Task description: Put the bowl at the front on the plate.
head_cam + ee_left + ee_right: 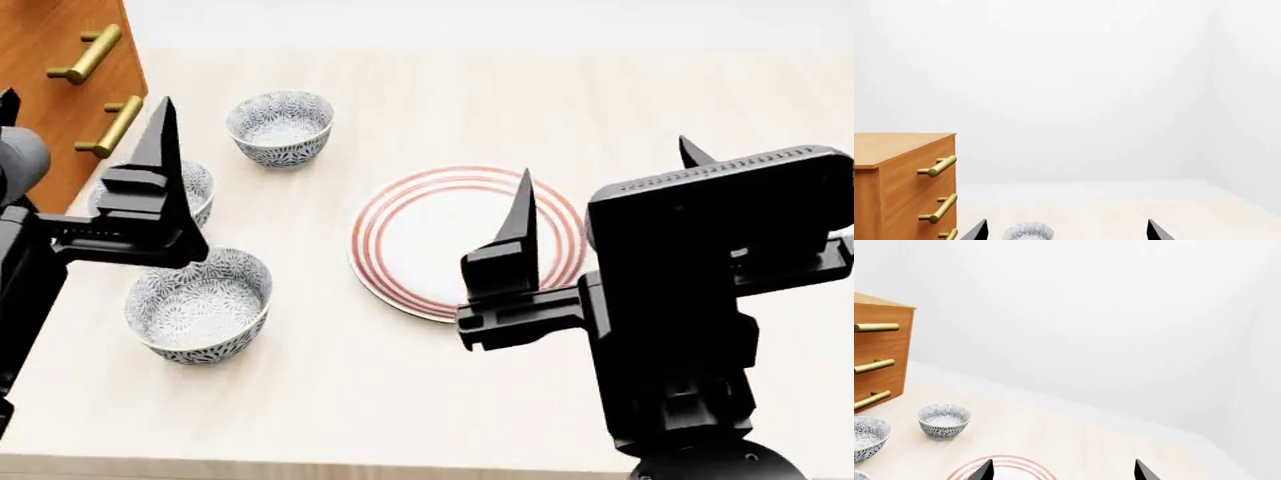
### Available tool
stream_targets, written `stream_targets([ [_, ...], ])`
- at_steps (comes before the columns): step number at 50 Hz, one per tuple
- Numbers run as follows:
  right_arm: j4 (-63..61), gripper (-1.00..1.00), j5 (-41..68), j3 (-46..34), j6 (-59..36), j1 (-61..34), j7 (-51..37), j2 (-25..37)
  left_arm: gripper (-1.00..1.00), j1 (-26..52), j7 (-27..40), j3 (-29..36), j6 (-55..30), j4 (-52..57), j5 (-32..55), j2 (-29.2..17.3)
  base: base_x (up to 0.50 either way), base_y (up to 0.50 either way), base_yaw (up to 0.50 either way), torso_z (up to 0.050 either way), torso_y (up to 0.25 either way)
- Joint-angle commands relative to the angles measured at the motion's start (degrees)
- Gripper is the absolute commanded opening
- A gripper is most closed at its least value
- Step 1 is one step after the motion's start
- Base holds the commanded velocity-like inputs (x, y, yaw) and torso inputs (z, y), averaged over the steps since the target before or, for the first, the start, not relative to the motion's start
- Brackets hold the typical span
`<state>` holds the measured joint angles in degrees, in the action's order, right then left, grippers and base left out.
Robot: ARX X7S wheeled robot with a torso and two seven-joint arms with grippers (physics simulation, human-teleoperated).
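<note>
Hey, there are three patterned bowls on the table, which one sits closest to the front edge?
The largest-looking bowl, nearest the camera in the head view, left of the plate; the other two sit farther back toward the drawers.

Three bowls point(199, 305) left of plate point(427, 245) — apart.

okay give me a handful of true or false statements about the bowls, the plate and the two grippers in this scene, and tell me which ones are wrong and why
1. Three patterned grey-blue ceramic bowls stand on the pale wooden table. True.
2. The front bowl already sits on the white plate with red rings. False: it stands on the table beside the plate, and the plate holds nothing.
3. The left gripper is shut on a bowl. False: its jaws are apart and hold nothing.
4. The right gripper is open and holds nothing. True.
5. A wooden drawer chest with brass handles stands by the bowls. True.
</note>
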<state>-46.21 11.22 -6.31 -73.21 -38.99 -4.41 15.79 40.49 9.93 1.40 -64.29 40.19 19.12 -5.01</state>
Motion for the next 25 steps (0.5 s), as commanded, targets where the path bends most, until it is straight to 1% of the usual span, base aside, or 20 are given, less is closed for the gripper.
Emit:
stream_targets([
  [1, -2.1, 1.0, 1.5, -0.3, -7.5, -8.6, 1.0, 0.8, 1.0, 6.3, 0.8, -1.6, -6.3, 3.1, 3.1, 0.1, 0.0, 0.0, 0.0, 0.0, 0.0],
  [4, -2.3, 1.0, 1.7, -0.5, -8.3, -9.6, 1.0, 0.9, 1.0, 6.0, 0.9, -1.3, -5.8, 3.2, 3.4, 0.2, 0.0, 0.0, 0.0, 0.0, 0.0],
  [5, -2.4, 1.0, 1.8, -0.4, -8.8, -10.1, 1.1, 0.8, 1.0, 9.2, 1.4, -2.5, -9.6, 3.4, 4.5, 0.9, 0.0, 0.0, 0.0, 0.0, 0.0],
  [6, -2.5, 1.0, 1.9, -0.4, -9.2, -10.6, 1.1, 0.8, 1.0, 10.8, 1.8, -2.7, -10.9, 3.3, 4.7, 1.1, 0.0, 0.0, 0.0, 0.0, 0.0],
  [8, -2.6, 1.0, 2.1, -0.5, -10.4, -12.1, 1.2, 0.9, 1.0, 9.6, 1.9, -2.5, -9.2, 3.0, 4.5, 1.1, 0.0, 0.0, 0.0, 0.0, 0.0],
  [14, -1.5, 1.0, 2.8, -1.6, -12.5, -16.8, 1.7, 1.2, 1.0, 13.7, 3.1, -3.0, -11.4, 2.5, 5.4, 1.7, 0.0, 0.0, 0.0, 0.0, 0.0],
  [25, 0.4, 1.0, 3.8, -2.7, -14.1, -22.3, 2.4, 1.6, 1.0, 17.5, 4.1, -4.2, -15.3, 3.1, 8.3, 2.3, 0.0, 0.0, 0.0, 0.0, 0.0],
])
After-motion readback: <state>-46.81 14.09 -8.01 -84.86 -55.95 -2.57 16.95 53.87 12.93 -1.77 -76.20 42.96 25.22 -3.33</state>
